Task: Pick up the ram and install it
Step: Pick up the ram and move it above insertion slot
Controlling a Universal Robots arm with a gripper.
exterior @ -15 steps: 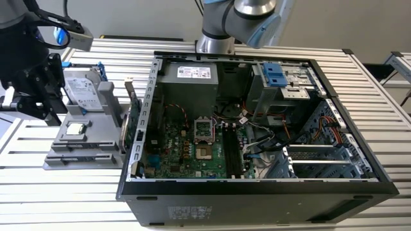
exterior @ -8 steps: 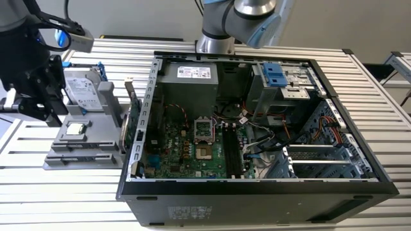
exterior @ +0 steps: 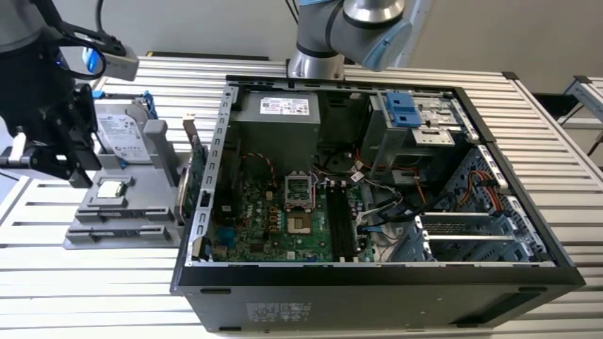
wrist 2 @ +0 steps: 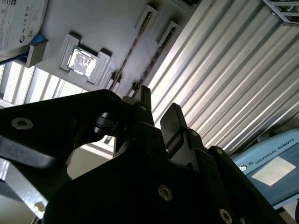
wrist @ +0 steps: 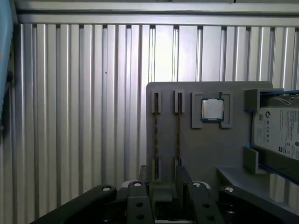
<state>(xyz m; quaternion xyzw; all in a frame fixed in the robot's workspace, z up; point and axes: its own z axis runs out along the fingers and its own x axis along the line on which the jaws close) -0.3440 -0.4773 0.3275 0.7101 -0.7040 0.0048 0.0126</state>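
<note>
Two ram sticks (wrist: 156, 135) (wrist: 178, 135) stand on edge in slots of a grey holder block (wrist: 205, 154), thin dark lines seen from above. In the second wrist view the same ram sticks (wrist 2: 129, 52) run across the pale holder. My gripper (wrist: 163, 173) hangs above the near end of the sticks, open, with nothing between its black fingers (wrist 2: 144, 99). In the exterior view the gripper (exterior: 75, 171) hovers over the holder (exterior: 123, 229) at that view's left, beside the open computer case (exterior: 377, 282). The motherboard's long black slots (exterior: 341, 222) lie inside the case.
A square silver processor chip (wrist: 212, 109) (exterior: 111, 188) and a hard drive in a blue frame (wrist: 280, 133) (exterior: 123, 131) share the holder. Cables and a drive cage (exterior: 414, 116) crowd the case's far side. Everything rests on a ribbed metal table (wrist: 84, 116).
</note>
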